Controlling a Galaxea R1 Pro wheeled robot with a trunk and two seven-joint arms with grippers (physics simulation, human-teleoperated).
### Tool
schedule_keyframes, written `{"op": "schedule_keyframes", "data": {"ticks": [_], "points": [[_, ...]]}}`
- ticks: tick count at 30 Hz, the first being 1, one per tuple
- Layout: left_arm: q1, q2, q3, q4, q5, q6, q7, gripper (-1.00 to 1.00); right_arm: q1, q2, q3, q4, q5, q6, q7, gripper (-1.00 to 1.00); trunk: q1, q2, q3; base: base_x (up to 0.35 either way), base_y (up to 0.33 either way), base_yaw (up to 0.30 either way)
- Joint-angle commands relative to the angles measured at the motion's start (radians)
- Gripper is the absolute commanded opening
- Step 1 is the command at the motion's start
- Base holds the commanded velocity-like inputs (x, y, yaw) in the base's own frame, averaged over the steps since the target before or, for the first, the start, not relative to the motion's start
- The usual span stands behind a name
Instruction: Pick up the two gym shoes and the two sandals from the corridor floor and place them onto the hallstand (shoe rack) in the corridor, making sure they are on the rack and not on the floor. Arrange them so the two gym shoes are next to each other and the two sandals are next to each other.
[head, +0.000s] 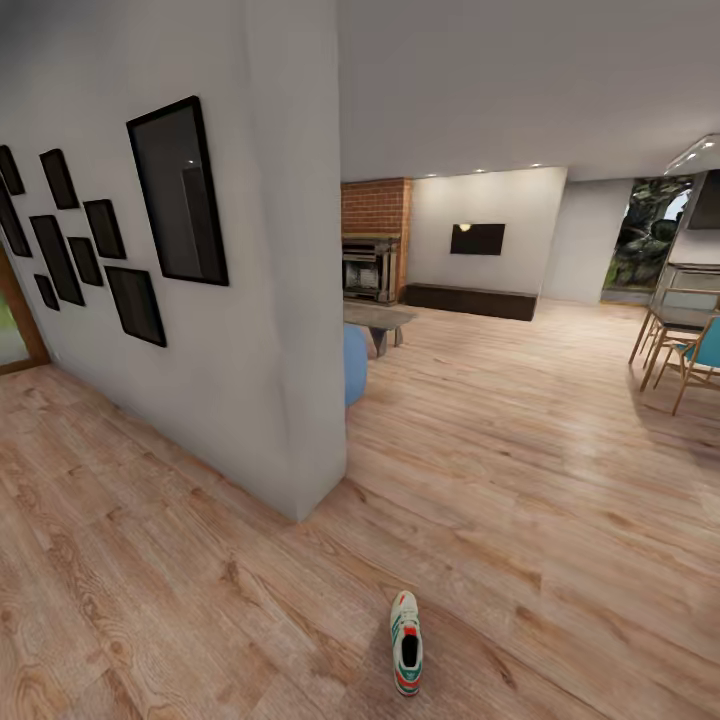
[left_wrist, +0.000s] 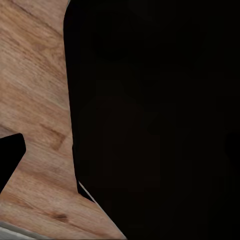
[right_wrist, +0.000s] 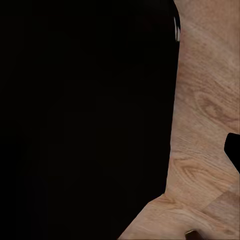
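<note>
Your claws' states cannot be told: both wrist views show dark shapes over the corridor floor (left_wrist: 35, 100), with no fingers discernible. In the head view, one gym shoe (head: 406, 642) lies flat on the planks, well out from the grey wall corner (head: 300, 400), toe pointing away from you.

Corridor floor (left_wrist: 35, 100) (wood-grain); dark shape

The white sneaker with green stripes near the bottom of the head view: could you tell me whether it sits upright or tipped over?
Upright: the white sneaker with green stripes rests sole-down on the wood-plank floor, its dark opening facing up.
</note>
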Motion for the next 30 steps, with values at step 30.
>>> {"op": "schedule_keyframes", "data": {"ticks": [30], "points": [[-0.001,0.008,0.0,-0.06,0.002,-0.065,0.006,1.0,-0.003,-0.009,-0.005,-0.102,0.004,-0.119,-0.004,1.0,0.0,0.0,0.0,0.0,0.0,0.0]]}}
